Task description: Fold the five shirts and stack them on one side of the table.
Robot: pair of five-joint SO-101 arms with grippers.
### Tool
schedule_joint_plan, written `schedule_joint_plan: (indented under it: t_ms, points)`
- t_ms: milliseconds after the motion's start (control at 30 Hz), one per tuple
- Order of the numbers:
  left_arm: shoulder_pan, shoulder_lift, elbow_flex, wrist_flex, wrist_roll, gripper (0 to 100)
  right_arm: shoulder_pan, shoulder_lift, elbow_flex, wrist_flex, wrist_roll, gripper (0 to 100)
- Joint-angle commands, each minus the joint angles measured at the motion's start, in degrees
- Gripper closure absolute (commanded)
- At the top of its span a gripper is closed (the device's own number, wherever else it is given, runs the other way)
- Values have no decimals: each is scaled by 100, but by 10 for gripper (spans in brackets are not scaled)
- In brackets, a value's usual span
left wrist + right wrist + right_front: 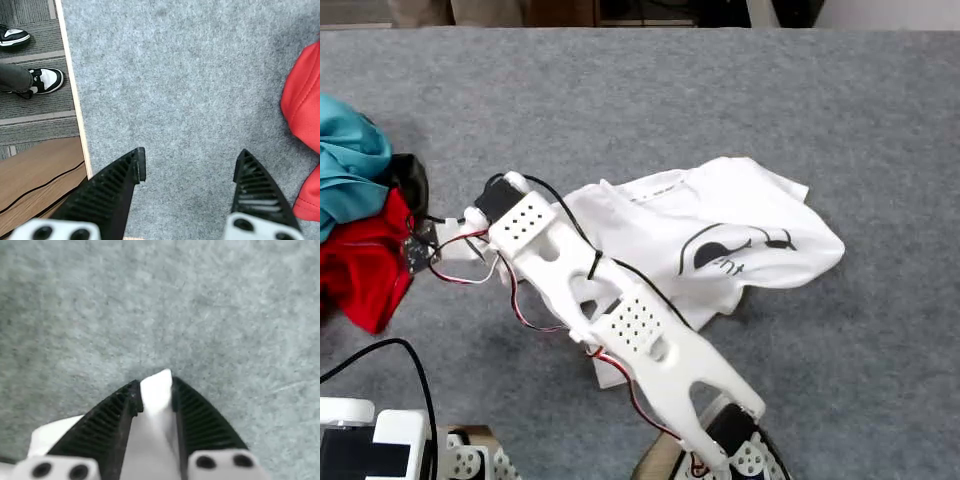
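A white shirt [720,230] with a dark print lies crumpled in the middle of the grey table. My right arm stretches across it toward the left. My right gripper [458,232] is closing on a fold of that shirt's white fabric [156,390], low over the bare grey surface. At the table's left edge sits a pile of a teal shirt [345,165], a red shirt [365,265] and a black one [410,180]. My left gripper [192,165] is open above the grey surface. It holds nothing, and the red shirt [302,115] lies just beside it.
The table's edge [75,125] runs close by the left gripper, with floor beyond it. Both arm bases stand at the near edge [380,440]. Loose cables [470,270] hang by the right wrist. The far and right parts of the table are bare grey cloth.
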Motion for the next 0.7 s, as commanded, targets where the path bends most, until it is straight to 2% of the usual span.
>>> schedule_joint_plan:
  t_ms: [0,100,400,567,667]
  points:
    - [-9,-224,-53,-70,-35,711,154,-48,-224,-9,-18,918]
    - [-9,-233,-53,-70,-35,711,163,-31,-611,0,-316,987]
    - [-9,-259,-53,-62,-35,711,277,-136,-2651,484,-888,994]
    - [193,-259,-35,0,-35,711,927,-1226,-2554,308,-905,994]
    - [712,-259,-79,703,-35,711,1516,-1938,-2571,-35,-905,995]
